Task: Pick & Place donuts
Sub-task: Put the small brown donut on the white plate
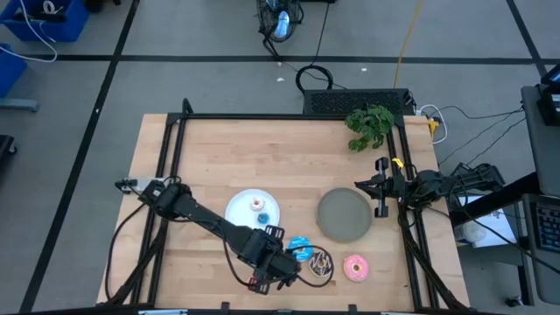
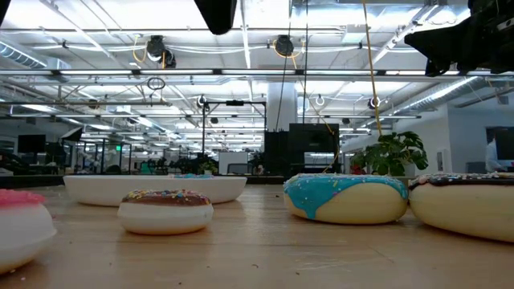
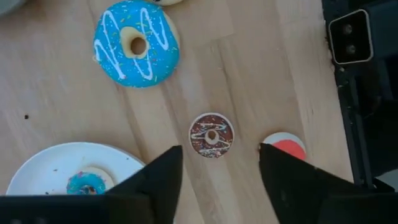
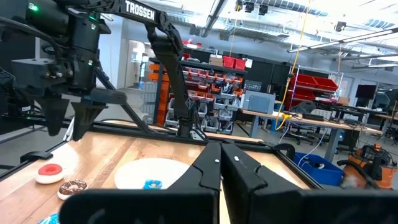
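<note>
The left gripper hangs above the near table edge with jaws apart and nothing between them. Directly below lies the small brown donut, flat on the wood, hole facing up; as a ring it has no long axis. The red donut sits just beside it. The large blue donut lies farther off, and 1 small blue donut rests on the white plate.

Risk: a descent off-centre could nudge the brown donut or clip the red one.

The right gripper waits at the table's right edge, fingers closed and empty.
</note>
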Robot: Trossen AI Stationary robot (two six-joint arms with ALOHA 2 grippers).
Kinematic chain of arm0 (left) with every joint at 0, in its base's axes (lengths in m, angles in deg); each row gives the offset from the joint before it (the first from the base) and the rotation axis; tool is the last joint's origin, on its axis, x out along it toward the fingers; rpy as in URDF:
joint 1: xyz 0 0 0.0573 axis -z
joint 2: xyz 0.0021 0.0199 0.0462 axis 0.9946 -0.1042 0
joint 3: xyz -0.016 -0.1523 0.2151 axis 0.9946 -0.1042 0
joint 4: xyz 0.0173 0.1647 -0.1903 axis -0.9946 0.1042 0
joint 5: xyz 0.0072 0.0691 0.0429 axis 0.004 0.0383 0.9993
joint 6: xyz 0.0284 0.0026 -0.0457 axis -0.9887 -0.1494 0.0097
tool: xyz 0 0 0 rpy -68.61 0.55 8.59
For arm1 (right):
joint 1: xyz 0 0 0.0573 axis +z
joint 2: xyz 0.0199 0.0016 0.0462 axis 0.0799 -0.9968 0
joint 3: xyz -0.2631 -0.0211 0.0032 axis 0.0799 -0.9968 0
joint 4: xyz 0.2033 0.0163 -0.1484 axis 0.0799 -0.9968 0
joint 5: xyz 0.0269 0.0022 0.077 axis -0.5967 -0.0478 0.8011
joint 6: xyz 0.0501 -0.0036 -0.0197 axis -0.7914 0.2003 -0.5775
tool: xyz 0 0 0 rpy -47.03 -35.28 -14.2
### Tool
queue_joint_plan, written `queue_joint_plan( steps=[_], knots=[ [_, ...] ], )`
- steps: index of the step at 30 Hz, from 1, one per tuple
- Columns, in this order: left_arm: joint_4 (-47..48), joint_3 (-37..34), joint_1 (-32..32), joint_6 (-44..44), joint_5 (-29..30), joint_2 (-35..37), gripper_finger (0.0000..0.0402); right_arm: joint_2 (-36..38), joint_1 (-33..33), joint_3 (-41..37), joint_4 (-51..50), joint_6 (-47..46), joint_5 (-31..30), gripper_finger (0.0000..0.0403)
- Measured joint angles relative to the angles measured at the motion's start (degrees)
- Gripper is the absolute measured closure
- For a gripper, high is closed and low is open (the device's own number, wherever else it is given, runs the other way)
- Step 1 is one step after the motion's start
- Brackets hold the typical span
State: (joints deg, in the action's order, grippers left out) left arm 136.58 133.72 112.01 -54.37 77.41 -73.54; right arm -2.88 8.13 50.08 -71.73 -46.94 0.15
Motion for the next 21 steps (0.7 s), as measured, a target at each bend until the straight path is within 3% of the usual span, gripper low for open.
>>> queue_joint_plan(
  steps=[6, 15, 21],
  knots=[
    [0.0, 0.0, 0.0, 0.2, 0.1, 0.0, 0.0138, 0.0, 0.0, 0.0, 0.0, 0.0, 0.0, 0.0403],
    [-0.3, -0.4, 0.0, 0.2, 0.9, 0.0, 0.0135, 0.0, 0.0, 0.0, 0.0, 0.0, 0.0, 0.0403],
    [-3.3, -5.3, 0.0, -0.4, 0.3, -0.3, 0.0135, 0.0, 0.0, 0.0, 0.0, 0.0, 0.0, 0.0403]
  ],
)
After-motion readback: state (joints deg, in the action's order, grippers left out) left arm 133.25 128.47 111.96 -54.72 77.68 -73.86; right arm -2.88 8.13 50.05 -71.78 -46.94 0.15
